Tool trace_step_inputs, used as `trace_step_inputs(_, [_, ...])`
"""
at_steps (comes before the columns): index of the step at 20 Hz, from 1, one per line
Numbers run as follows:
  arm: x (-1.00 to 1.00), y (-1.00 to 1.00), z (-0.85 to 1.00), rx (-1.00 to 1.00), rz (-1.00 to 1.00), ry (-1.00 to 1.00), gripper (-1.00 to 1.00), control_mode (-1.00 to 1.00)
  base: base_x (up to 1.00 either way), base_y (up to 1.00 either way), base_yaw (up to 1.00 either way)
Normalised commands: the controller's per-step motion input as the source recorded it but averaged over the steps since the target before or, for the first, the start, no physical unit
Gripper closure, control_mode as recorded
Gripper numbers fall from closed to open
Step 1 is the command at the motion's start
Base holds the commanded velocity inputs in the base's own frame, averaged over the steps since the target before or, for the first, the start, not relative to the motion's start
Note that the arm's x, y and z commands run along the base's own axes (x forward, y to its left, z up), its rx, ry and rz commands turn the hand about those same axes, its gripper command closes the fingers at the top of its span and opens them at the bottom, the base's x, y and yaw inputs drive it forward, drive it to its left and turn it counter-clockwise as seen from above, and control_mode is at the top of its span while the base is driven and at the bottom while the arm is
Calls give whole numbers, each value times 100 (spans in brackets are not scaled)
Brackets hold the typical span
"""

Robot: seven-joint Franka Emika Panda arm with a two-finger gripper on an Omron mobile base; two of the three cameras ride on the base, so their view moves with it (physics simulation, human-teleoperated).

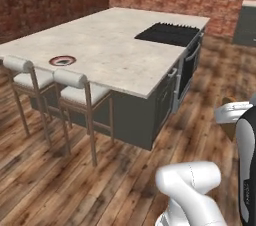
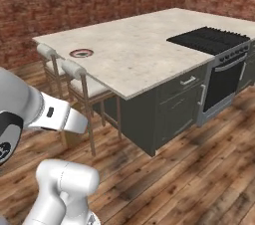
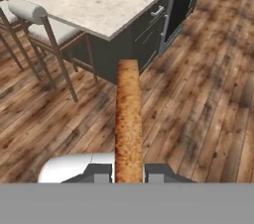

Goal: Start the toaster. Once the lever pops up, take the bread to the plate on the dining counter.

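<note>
Brick walls and a plank floor framed the dining counter, which I will call the table [image 1: 115, 50]. Working left to right in the left base view, two pale-cushioned stools [image 1: 75, 87] stood tucked under the table's near-left edge, and the plate [image 1: 62, 60] sat on top just inside that edge, right behind the stools. Further right, the black cooktop [image 1: 167, 33] was set into the far right corner, with the oven front below it.

In the hand view, the gripper [image 3: 129, 171] was pinching the bread [image 3: 129, 119] edge-on, the brown slice standing straight out from between the fingertips over the floor, well short of the table. I took the carrying leg to be under way, the plate empty.

To do it well, I judged the base should close in beside the stools, not through them, with the slice kept level and lifted above the table edge before reaching over the plate, and the grip held firm until the slice rested on it.
</note>
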Motion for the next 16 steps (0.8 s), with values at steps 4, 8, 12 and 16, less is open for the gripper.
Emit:
trace_step_inputs(4, [0, 0, 0, 0, 0, 0, 100, 100, 13, 100, -28])
trace_step_inputs(8, [0, 0, 0, 0, 0, 0, 100, 100, 19, 100, -29])
trace_step_inputs(12, [0, 0, 0, 0, 0, 0, 100, 100, 20, 100, -29])
trace_step_inputs(16, [0, 0, 0, 0, 0, 0, 100, 100, 9, 92, -25])
